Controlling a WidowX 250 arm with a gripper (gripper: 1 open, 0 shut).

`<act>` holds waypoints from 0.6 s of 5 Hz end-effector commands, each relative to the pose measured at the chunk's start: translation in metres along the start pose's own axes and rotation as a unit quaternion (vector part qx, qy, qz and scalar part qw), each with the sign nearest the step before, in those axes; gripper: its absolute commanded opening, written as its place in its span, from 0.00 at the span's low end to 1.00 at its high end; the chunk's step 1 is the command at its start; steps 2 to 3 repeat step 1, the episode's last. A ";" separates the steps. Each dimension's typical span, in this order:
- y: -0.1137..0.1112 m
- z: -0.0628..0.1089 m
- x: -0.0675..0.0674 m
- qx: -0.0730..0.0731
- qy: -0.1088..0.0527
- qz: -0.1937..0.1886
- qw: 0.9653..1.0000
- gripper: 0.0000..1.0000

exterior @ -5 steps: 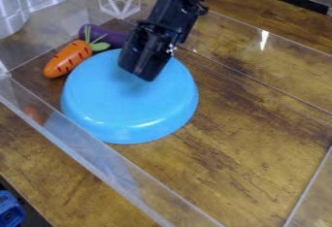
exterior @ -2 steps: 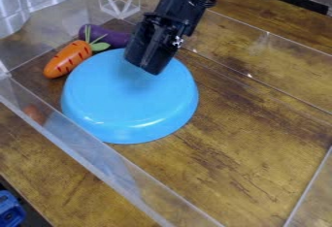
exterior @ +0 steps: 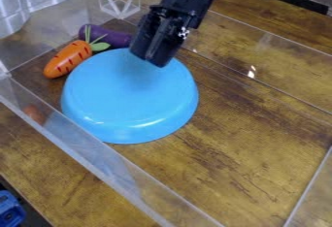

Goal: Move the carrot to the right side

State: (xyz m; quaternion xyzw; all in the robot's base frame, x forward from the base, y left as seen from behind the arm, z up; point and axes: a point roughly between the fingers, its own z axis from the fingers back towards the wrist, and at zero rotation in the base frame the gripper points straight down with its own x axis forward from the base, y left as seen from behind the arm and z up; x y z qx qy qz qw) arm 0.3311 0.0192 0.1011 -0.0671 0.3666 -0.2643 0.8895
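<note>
The pincer (exterior: 161,48) has shifted only slightly over the plate (exterior: 130,97); how far open it is, or whether it grips anything, cannot be told. The carrot (exterior: 66,59) still lies beside the plate's left edge, so the move remains undone.

We see a large round blue plate (exterior: 127,100) on a brown wooden surface (exterior: 240,134), a purple toy vegetable (exterior: 104,36) just beside its upper-left edge, clear transparent walls (exterior: 111,163) around, and a blue object (exterior: 10,210) cut off at the lower-left corner, too partial to identify.
</note>
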 end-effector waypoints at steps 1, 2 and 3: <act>-0.018 0.029 -0.008 0.038 -0.025 -0.015 0.999 0.00; -0.018 0.029 -0.008 0.038 -0.025 -0.015 0.999 0.00; -0.018 0.029 -0.008 0.038 -0.025 -0.015 0.999 0.00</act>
